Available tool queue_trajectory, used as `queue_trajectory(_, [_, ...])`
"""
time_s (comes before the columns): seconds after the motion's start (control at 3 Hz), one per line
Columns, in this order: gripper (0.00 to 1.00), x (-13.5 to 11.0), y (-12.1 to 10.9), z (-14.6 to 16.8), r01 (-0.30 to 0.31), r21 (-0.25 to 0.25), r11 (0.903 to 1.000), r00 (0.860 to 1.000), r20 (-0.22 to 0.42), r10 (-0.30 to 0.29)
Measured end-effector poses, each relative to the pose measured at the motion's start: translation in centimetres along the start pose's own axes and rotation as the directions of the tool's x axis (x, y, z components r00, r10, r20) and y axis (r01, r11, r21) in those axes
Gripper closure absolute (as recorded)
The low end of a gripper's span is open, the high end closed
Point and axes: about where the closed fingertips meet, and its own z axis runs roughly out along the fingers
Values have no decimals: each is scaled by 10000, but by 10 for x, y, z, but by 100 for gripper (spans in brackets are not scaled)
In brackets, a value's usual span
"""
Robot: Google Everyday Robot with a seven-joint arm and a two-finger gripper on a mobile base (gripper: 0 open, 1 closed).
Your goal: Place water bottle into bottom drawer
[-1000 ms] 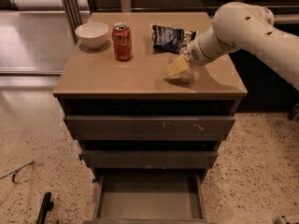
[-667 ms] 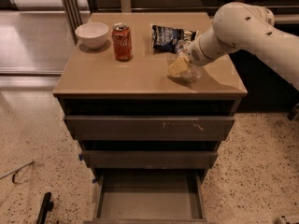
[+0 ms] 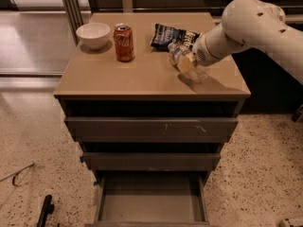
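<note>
Though obscured, gripper (image 3: 188, 63) at water bottle (image 3: 176, 53)

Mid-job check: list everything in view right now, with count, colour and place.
cabinet: one, tan top, centre of view
bowl: one, white, back left of the cabinet top
soda can: one, orange-red, upright just right of the bowl
chip bag: one, dark blue, back of the top, behind the bottle
water bottle: one, clear, tilted at the right of the top, at the gripper
upper drawers: two, grey-brown, pushed nearly in
bottom drawer: one, grey, pulled open at the cabinet's foot
black object: one, on the speckled floor, lower left
arm: one, white, reaching in from the right
gripper: one, at the bottle above the top's right side
</note>
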Motion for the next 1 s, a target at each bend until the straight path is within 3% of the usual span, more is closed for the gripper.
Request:
queue_trajectory(0.33, [100, 1, 2, -26, 551, -580, 9968, 9985, 93, -546])
queue_trajectory(1.0, [100, 3, 7, -25, 823, -730, 9939, 9966, -31, -828])
